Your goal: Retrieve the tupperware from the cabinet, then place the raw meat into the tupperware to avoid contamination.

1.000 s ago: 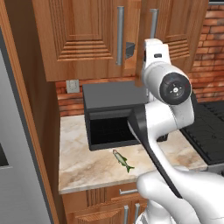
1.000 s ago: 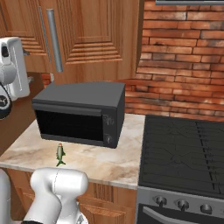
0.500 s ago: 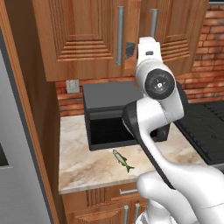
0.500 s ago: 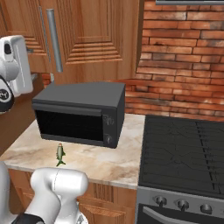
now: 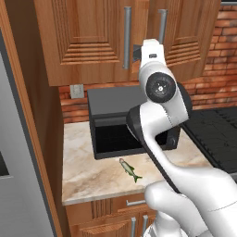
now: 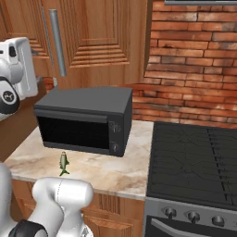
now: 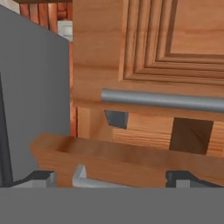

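Note:
The cabinet (image 5: 88,41) hangs above the counter, its two silver bar handles (image 5: 127,37) close together. My white hand (image 5: 151,53) is raised right in front of those handles. In the hand view my gripper (image 7: 111,180) is open, with one handle (image 7: 87,181) lying between the finger tips (image 7: 41,177) and the other handle (image 7: 162,99) farther off. A small grey tapered shape (image 7: 116,118) shows in a gap between the doors; I cannot tell whether it is the tupperware. The raw meat (image 5: 129,170), a small fish (image 6: 64,163), lies on the marble counter before the microwave.
A big black microwave (image 6: 88,120) stands on the counter (image 5: 88,171) under the cabinet. A dark stove top (image 6: 194,157) lies to the right, with a brick wall (image 6: 194,60) behind. A tall grey appliance side (image 5: 18,162) closes off the left.
The arm has swung left in the left base view, bringing the hand nearer the cabinet handles. The gripper has stayed open. Fish and microwave have not moved.

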You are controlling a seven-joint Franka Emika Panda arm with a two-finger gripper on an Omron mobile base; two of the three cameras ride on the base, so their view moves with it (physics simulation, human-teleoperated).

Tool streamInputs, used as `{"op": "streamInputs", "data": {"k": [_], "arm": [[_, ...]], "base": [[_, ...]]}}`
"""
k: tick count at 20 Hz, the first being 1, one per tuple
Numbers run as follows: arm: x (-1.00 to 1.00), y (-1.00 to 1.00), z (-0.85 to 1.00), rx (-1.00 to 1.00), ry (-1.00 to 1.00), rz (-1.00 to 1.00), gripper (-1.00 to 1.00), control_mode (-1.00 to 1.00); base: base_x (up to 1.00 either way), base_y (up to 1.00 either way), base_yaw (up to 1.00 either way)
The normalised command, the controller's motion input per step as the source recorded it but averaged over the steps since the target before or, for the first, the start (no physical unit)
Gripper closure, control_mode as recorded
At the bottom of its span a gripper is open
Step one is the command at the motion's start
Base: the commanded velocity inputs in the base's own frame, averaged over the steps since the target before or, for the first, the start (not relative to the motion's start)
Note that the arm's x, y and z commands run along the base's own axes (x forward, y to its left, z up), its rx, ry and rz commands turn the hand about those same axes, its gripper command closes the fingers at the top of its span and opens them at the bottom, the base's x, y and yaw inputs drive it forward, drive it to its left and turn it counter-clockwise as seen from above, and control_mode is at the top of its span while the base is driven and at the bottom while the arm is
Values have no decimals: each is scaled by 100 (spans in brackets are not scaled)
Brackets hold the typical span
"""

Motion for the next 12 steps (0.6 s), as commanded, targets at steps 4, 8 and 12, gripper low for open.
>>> {"op": "streamInputs", "data": {"k": [4, 8, 12], "arm": [[23, 0, -6, 0, -2, 0, -100, -100], [25, 0, -5, 0, -2, 0, -100, -100], [26, 0, -4, 0, -2, -1, -100, -100]], "base": [[0, 0, 0], [0, 0, 0], [0, 0, 0]]}}
